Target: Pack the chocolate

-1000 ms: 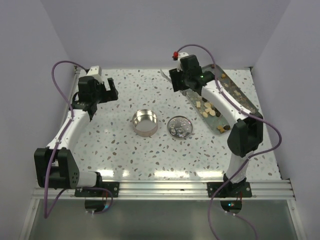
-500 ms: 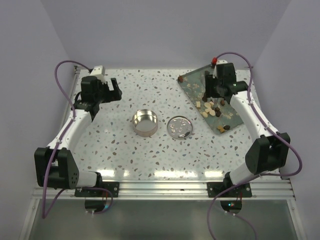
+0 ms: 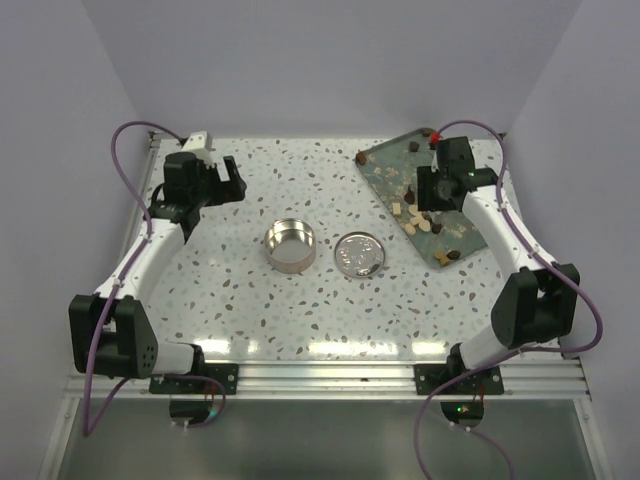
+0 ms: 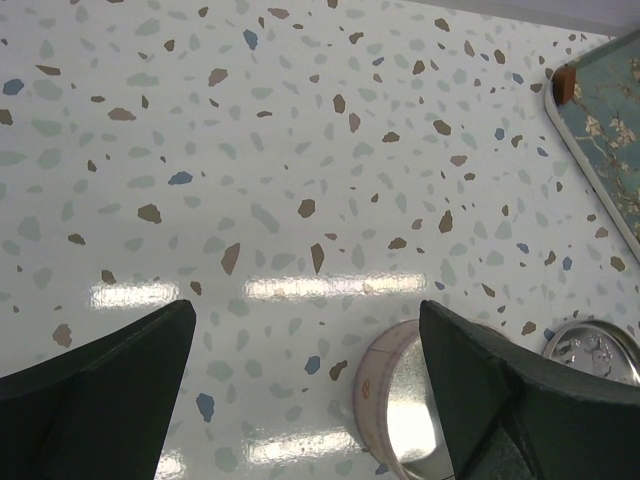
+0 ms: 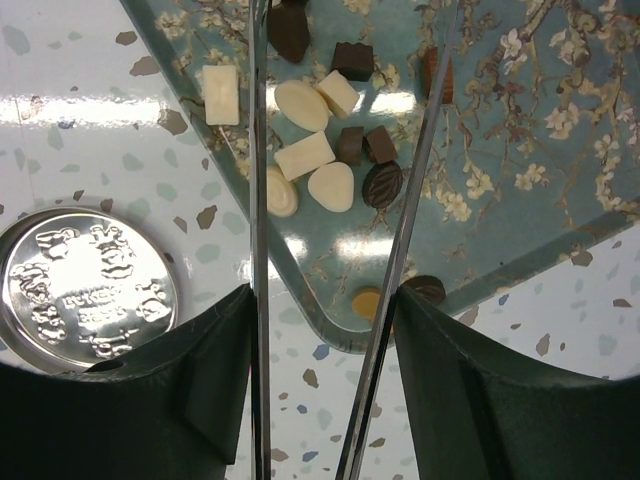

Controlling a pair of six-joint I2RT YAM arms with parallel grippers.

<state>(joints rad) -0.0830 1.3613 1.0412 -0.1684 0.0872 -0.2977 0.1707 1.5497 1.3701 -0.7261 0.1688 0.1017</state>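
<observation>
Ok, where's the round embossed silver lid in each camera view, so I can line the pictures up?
Top external: round embossed silver lid, centre, just right of the open round metal tin.
Left wrist: bottom right corner, partly cut off.
Right wrist: lower left, left of the thin metal tweezers.
Shared landmark: the teal floral tray, near the lid in every view.

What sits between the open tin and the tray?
The embossed lid, flat on the tabletop, apart from both the tin and the tray. Top view shows it.
</observation>
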